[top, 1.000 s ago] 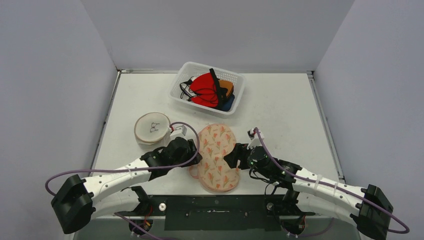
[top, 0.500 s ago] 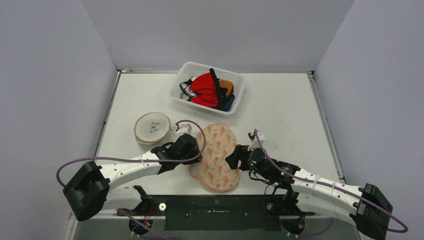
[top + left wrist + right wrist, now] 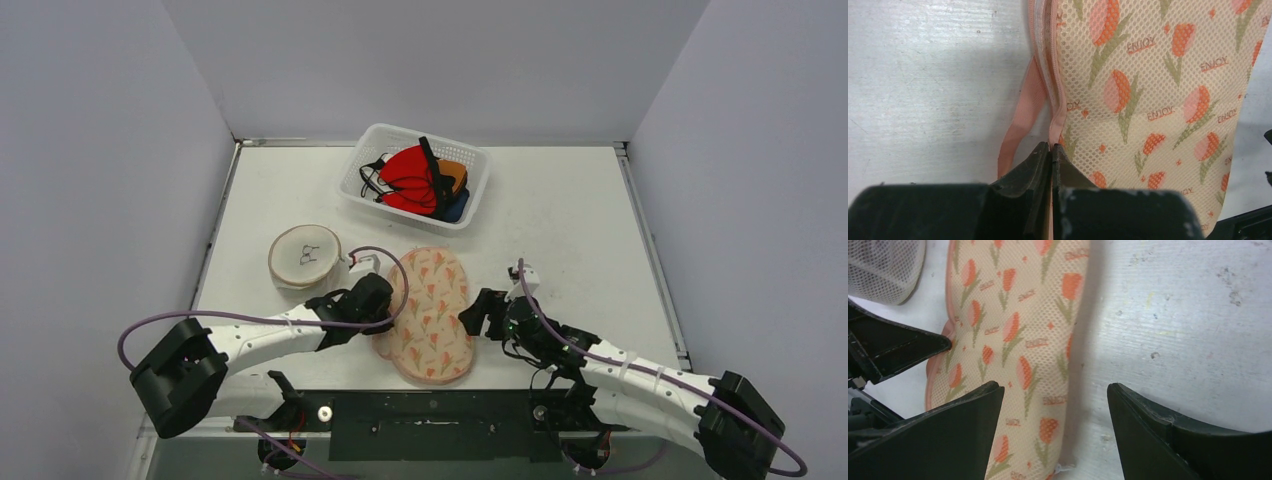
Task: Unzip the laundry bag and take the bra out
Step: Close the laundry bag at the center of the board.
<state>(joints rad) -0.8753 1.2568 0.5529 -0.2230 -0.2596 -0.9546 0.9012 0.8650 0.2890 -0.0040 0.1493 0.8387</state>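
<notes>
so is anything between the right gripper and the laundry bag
Nothing visible does. The open right gripper hangs directly over the right edge of the laundry bag, with only bare table beside it.

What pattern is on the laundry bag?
The laundry bag is cream mesh printed with orange tulips; clearest in left wrist view.

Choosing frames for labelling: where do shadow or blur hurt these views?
Top external: even light, sharp, soft shadows by the laundry bag. Left wrist: mesh crisp, left gripper dark, slightly blurred. Right wrist: right gripper dark; shadow along the bag's right edge.
</notes>
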